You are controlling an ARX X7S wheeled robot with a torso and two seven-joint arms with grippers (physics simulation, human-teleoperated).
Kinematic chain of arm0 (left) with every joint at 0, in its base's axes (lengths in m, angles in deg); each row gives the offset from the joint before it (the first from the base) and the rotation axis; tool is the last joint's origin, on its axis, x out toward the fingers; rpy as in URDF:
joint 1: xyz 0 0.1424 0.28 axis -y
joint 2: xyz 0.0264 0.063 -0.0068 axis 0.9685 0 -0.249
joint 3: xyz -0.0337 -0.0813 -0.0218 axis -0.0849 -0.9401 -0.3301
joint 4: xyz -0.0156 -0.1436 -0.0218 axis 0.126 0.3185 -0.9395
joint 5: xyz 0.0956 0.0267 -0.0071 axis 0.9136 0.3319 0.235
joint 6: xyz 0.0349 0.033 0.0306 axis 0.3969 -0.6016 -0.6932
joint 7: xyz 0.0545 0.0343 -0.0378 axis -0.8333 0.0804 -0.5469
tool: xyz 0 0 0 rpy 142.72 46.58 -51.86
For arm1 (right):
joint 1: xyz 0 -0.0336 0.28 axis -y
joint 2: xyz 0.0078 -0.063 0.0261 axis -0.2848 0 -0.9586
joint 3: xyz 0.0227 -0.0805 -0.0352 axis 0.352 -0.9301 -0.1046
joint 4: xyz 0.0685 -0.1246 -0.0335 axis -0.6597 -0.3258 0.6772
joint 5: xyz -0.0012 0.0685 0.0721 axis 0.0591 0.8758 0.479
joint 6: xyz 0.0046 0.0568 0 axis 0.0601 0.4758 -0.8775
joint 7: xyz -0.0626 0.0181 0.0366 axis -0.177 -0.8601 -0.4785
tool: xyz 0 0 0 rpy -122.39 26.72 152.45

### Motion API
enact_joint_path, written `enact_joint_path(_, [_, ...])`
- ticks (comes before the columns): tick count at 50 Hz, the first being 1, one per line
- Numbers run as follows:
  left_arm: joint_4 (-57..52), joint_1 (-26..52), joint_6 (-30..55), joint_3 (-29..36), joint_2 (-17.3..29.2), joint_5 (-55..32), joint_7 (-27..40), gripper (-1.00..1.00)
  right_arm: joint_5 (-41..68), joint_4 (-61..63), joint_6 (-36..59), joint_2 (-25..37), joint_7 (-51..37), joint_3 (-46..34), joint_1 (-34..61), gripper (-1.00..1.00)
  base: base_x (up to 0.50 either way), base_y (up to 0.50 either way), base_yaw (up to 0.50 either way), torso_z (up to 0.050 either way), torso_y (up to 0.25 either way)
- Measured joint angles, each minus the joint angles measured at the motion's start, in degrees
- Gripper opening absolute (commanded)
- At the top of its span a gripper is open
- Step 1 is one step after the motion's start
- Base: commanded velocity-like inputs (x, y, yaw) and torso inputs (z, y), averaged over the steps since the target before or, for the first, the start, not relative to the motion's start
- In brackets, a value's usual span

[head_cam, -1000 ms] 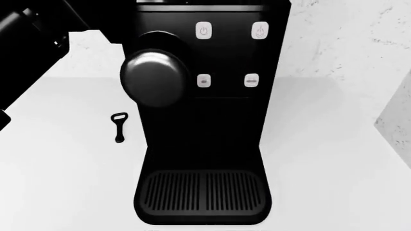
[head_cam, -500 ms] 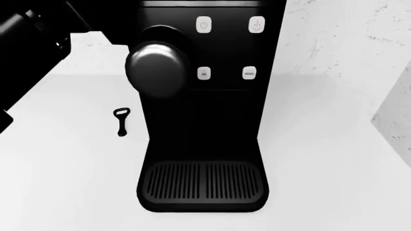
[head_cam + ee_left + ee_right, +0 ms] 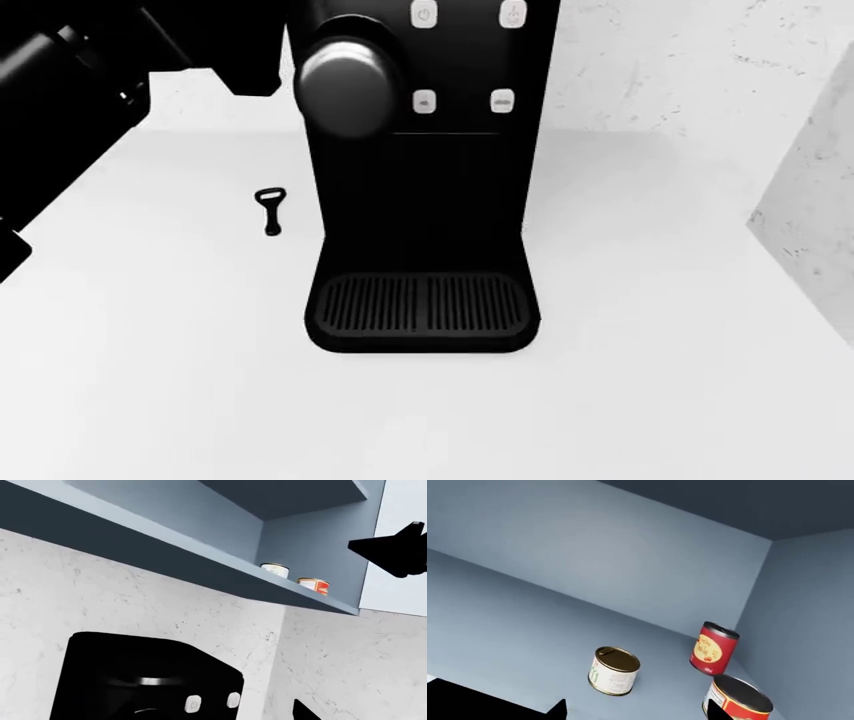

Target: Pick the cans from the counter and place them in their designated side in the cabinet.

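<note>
Right pincer [image 3: 634, 714] is sitting wide and empty by the cream can [image 3: 614, 671] and red cans [image 3: 714, 648]; a careless swing risks toppling them off the shelf [image 3: 527, 630]. Left pincer's state I cannot tell.

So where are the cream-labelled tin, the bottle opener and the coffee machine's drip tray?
Cream-labelled tin [image 3: 614, 672], right wrist view, on its label side.
Bottle opener [image 3: 272, 211], head view, on its handle.
Drip tray [image 3: 424, 304], head view, on the middle of its ribbed grille.
</note>
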Motion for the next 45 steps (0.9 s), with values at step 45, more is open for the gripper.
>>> enact_joint_path(45, [0.30, -0.16, -0.80, 1.29, -0.04, 0.85, -0.75, 1.00, 0.00, 0.00, 0.00, 0.00, 0.00, 0.00, 0.00, 1.00, -0.27, 0.00, 0.00, 0.000, 0.000])
